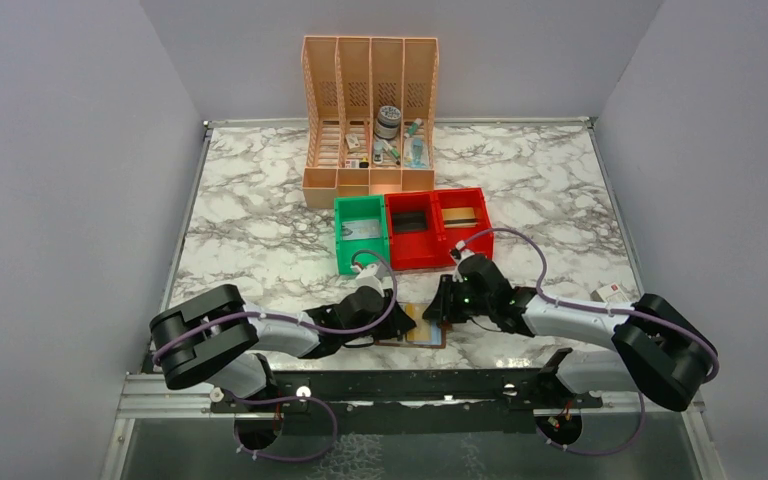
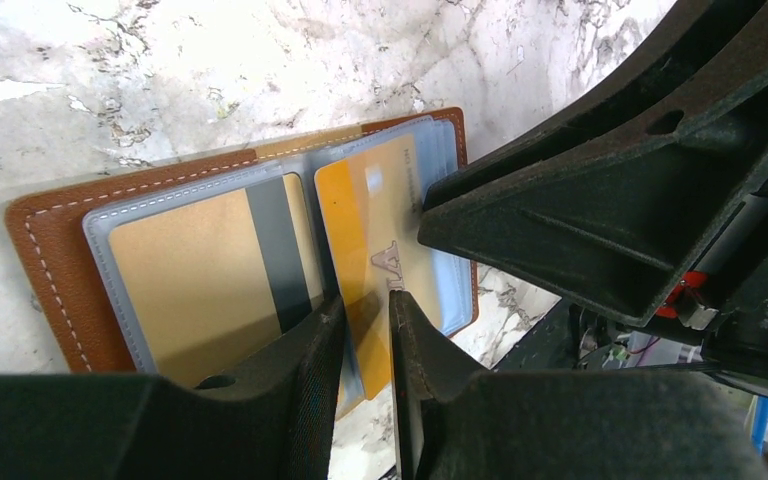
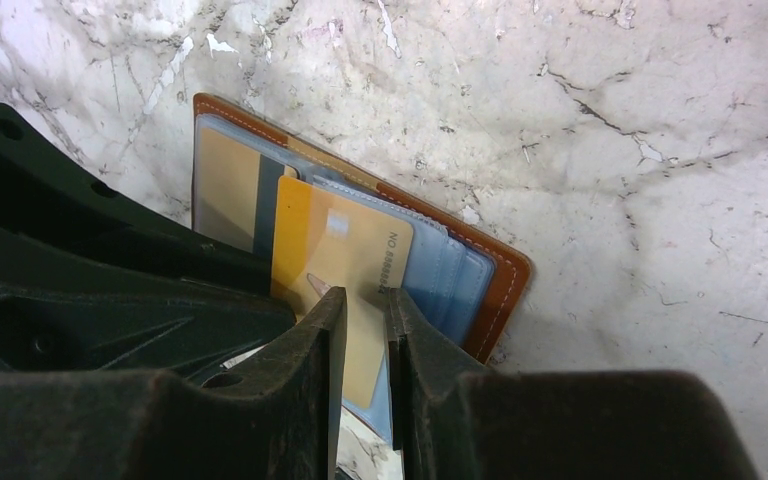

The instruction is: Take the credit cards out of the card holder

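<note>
The brown card holder lies open near the table's front edge, between both grippers. In the left wrist view the holder has clear sleeves. One sleeve holds a gold card with a dark stripe. A yellow-gold card sticks part way out of its sleeve. My left gripper is nearly shut, tips down over this card, which shows through the narrow gap. My right gripper stands the same way over the same card, beside pale blue sleeves. Neither pinches anything that I can see.
A green bin and a red bin stand just behind the grippers. A peach file organiser stands at the back. A small white box lies at the right. The two grippers are very close together.
</note>
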Controlling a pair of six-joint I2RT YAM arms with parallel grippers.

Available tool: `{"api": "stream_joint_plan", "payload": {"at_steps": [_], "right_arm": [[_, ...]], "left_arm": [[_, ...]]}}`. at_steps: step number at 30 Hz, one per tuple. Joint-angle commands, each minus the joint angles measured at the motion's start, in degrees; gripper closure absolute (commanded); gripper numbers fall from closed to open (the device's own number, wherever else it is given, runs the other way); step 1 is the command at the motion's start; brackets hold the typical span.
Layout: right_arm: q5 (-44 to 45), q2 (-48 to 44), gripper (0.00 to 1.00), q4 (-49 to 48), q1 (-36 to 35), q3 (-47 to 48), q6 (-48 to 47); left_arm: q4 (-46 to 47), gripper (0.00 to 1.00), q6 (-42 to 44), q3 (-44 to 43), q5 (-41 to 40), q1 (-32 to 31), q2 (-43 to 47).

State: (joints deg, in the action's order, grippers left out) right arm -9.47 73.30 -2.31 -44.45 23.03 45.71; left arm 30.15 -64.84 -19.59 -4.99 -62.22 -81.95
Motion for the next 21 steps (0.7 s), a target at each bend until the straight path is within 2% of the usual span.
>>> {"api": "stream_joint_plan", "payload": {"at_steps": [1,6,14,17,21], "right_arm": [[3.7,0.8,0.78,4.5,0.1,-3.1,-0.7],[3.7,0.7,0.78,4.3,0.2,-3.4,-0.5],[1.1,-1.7,0.78,3.5,0.2,-3.3,0.4],[1.5,-3.6,0.78,5.3,0.2,-1.9,-1.5],[-7.1,-5.5,0.78,5.8,0.2,1.6,-8.7]], "left_arm": [[5.3,0.75,-1.5,0.7,1.4,0.1,-1.5],[7.3,0.81,-2.7,1.7,1.4,0.1,-1.1],[7.5,1.0,-3.4,5.5,-1.2,0.1,3.5],[7.4,1.0,-3.7,6.9,-2.0,0.1,5.5],[7.4,1.0,-3.1,7.6,-2.0,0.1,6.8]]}}
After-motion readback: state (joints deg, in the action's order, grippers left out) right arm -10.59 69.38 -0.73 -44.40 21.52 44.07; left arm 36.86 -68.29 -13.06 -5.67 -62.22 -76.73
